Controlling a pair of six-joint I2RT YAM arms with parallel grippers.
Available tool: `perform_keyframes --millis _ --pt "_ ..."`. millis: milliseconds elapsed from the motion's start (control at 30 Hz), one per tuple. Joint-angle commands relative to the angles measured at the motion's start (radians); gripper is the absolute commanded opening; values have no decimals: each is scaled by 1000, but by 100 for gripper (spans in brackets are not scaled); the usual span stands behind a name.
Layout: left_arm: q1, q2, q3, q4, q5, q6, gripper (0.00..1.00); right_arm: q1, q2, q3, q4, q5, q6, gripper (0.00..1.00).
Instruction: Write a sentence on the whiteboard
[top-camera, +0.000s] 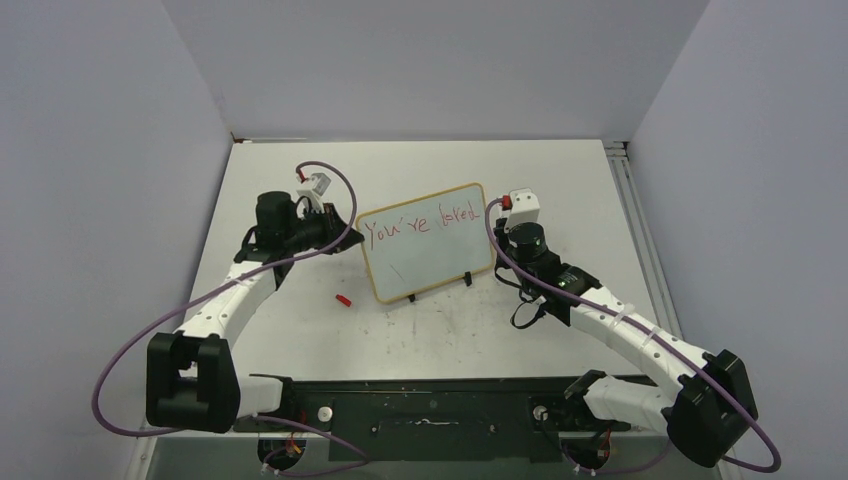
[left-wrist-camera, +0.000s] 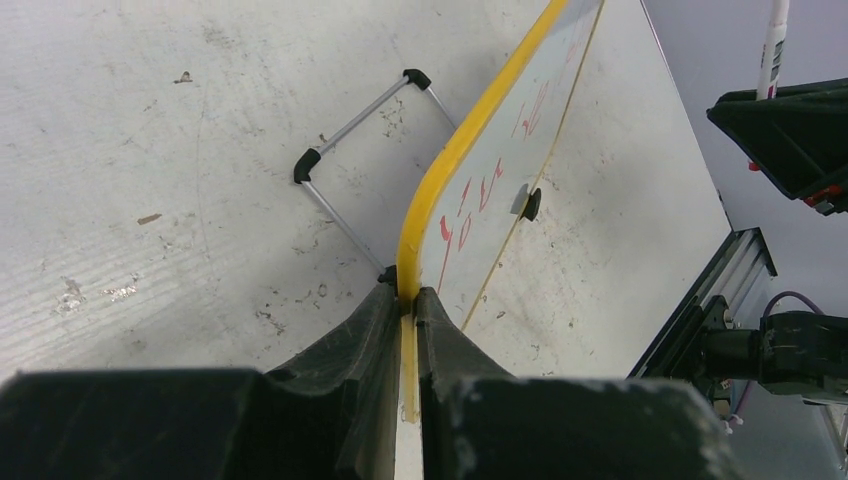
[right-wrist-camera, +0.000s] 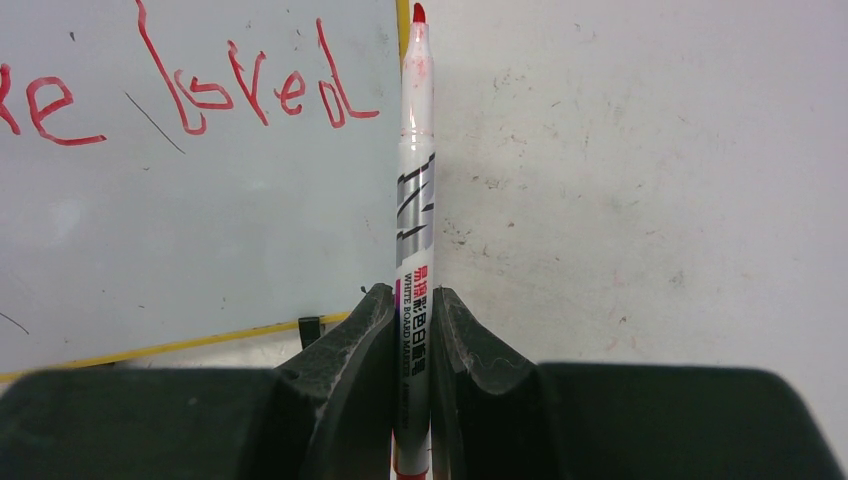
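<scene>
Top, left-wrist and right-wrist views of a writing cell. We see the whiteboard (top-camera: 428, 262) standing near the middle of the worktop (top-camera: 300, 180), between the left arm (top-camera: 235, 295) and the right arm (top-camera: 610, 320). It is turned slightly, so that its right end lies farther from the arm bases. The sentence (top-camera: 420, 226) runs in red across the upper part of the board as a single line, which we read as "You're loved"; the area below it carries only faint grey marks.

The left jaws are clamped on the board's left edge, one finger on each face of the tan frame (left-wrist-camera: 440, 170). Behind the board a wire stand (left-wrist-camera: 360, 130) with black end caps rests on the worktop.

The right jaws are pressed together on the barrel of a red marker (right-wrist-camera: 414, 210), uncapped and pointing away from the wrist. Its tip (right-wrist-camera: 418, 13) lies at the board's right edge, just past the final "d"; we cannot tell whether it touches. A small red cap (top-camera: 343, 299) lies on the worktop, in front of the board's left corner.
</scene>
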Motion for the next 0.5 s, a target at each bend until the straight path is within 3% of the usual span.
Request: perform_keyframes --millis 0,467 --pt "6 38 88 84 10 -20 0 -4 -20 7 17 0 -10 5" --pt "12 63 165 95 32 -72 0 -4 -8 2 19 4 -11 5"
